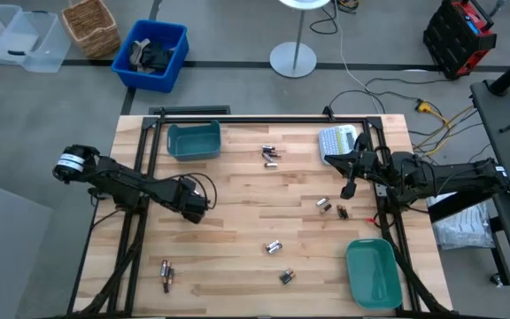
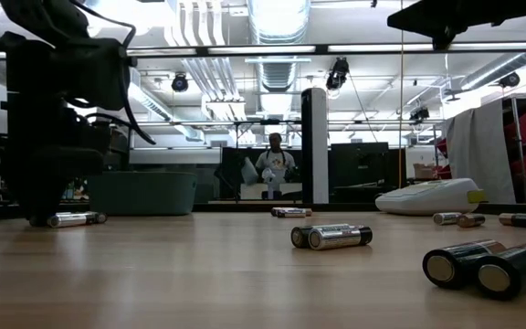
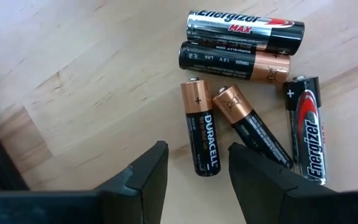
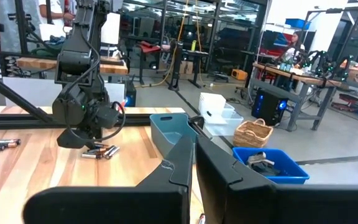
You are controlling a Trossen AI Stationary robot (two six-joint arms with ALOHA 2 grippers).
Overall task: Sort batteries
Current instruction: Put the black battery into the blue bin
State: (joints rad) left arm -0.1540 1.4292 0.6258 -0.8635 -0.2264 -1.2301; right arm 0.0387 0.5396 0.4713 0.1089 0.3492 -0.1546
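1. High view: two teal bins are counted, one [image 1: 194, 140] at the far edge and one [image 1: 372, 271] at the near right. Batteries [image 1: 272, 156] are scattered in small clusters across the table [image 1: 237, 221]. The left gripper [image 1: 193, 208] is poised over the left-centre; the right gripper [image 1: 348, 188] is parked, jaws shut and empty, near the label maker [image 1: 336, 140].

2. Low view: seven cells are made out clearly, a pair [image 2: 331, 237] lying centre; further ones are too small to count.

3. Left wrist view: five cells are counted, three Duracell [image 3: 201, 132] and two Energizer [image 3: 247, 28]. The jaws are parted and empty. A neighbouring cell could be pinched or rolled away, since the five are crowded.

4. Right wrist view: the left arm is seen above its cluster [image 4: 100, 151].
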